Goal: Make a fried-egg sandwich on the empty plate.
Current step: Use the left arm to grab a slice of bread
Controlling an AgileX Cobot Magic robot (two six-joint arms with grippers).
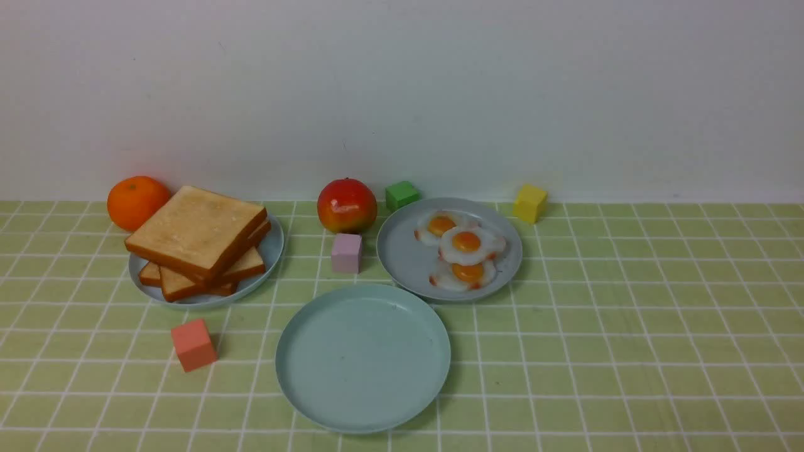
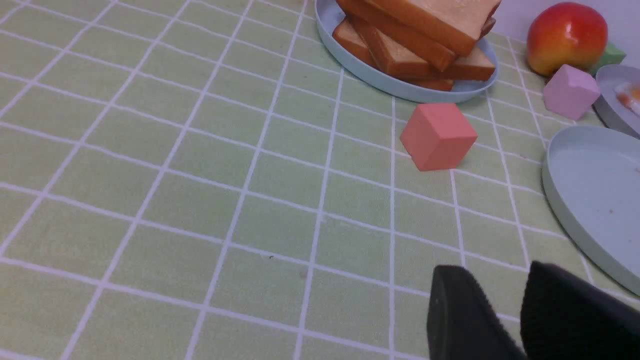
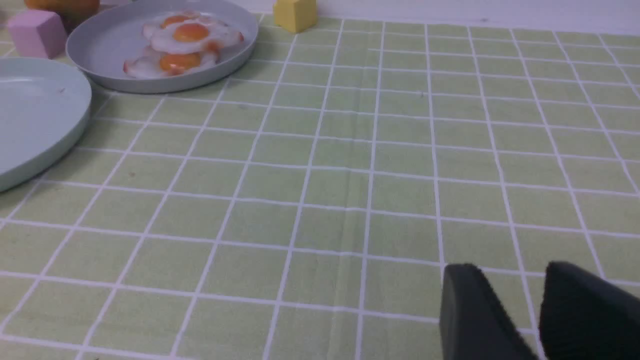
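The round pale teal plate (image 1: pixel 363 358) lies at the front centre with nothing on it; it also shows in the left wrist view (image 2: pixel 590 190) and the right wrist view (image 3: pixel 35 110). Several toast slices (image 1: pixel 198 235) are stacked on a small grey-blue plate (image 1: pixel 271 251) at back left. Three fried eggs (image 1: pixel 466 243) overlap on another grey-blue plate (image 1: pixel 402 251) at back centre. No assembled sandwich shows. My left gripper (image 2: pixel 495 272) hovers over bare cloth left of the teal plate, jaws a little apart and empty. My right gripper (image 3: pixel 510 270) hovers over cloth to the right, likewise empty. Neither shows in the front view.
A salmon cube (image 1: pixel 193 344) sits left of the teal plate. A pink cube (image 1: pixel 347 253), a red apple (image 1: pixel 347 205) and a green cube (image 1: pixel 402 194) stand between the small plates. An orange (image 1: pixel 135 202) is at far left, a yellow cube (image 1: pixel 529 203) at back right.
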